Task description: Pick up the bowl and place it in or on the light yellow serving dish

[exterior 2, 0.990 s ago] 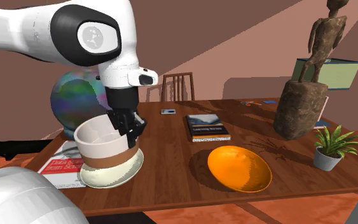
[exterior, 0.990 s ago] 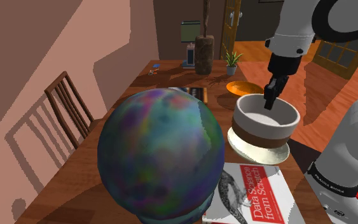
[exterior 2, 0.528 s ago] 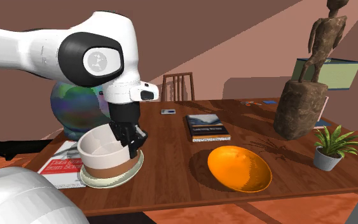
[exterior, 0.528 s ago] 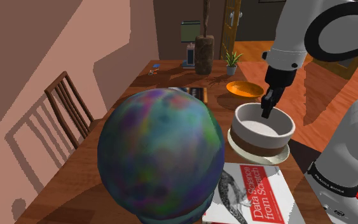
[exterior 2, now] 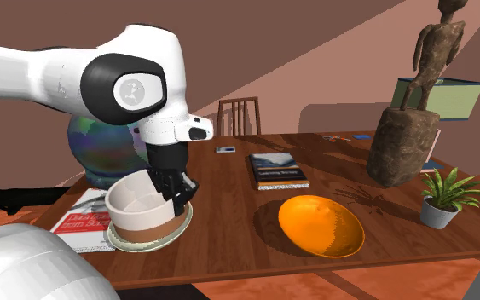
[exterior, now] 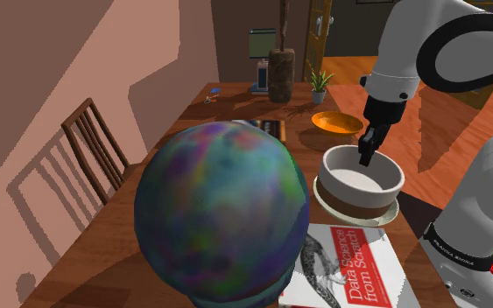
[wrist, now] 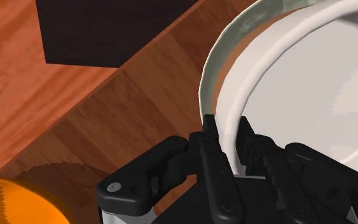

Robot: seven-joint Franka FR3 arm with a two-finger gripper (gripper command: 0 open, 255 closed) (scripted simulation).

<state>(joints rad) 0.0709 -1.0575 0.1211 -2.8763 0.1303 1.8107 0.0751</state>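
Ok, the bowl (exterior: pixel 361 181) has come down over the last second. It hung clear above the pale cream serving dish (exterior: pixel 327 205); now its brown band sits down inside the dish's rim. The gripper (exterior: pixel 366 158) dropped with it and hasn't let go. The jaws are pinching the bowl's white wall at the rim, one finger inside and one outside.

The wrist view agrees: the wall is clamped between the fingers (wrist: pixel 210 137), and the dish rim runs just outboard of the outer one. Base contact is hidden by the rim, so I can't confirm it's fully seated, but it looks down or very nearly.

My read is that transport is over and placement is basically made. What's left is to spread the jaws and back straight up.

Risk: the outer finger sits close between the bowl wall and the dish rim, so opening could nudge the dish or drag the bowl sideways.

The orange bowl (exterior 2: pixel 319 226) lies well beyond the jaws' outer side on the table (exterior 2: pixel 229 183). The globe (exterior: pixel 222 214) and book (exterior: pixel 351 267) are across the bowl from the jaws, so neither blocks a vertical retreat.
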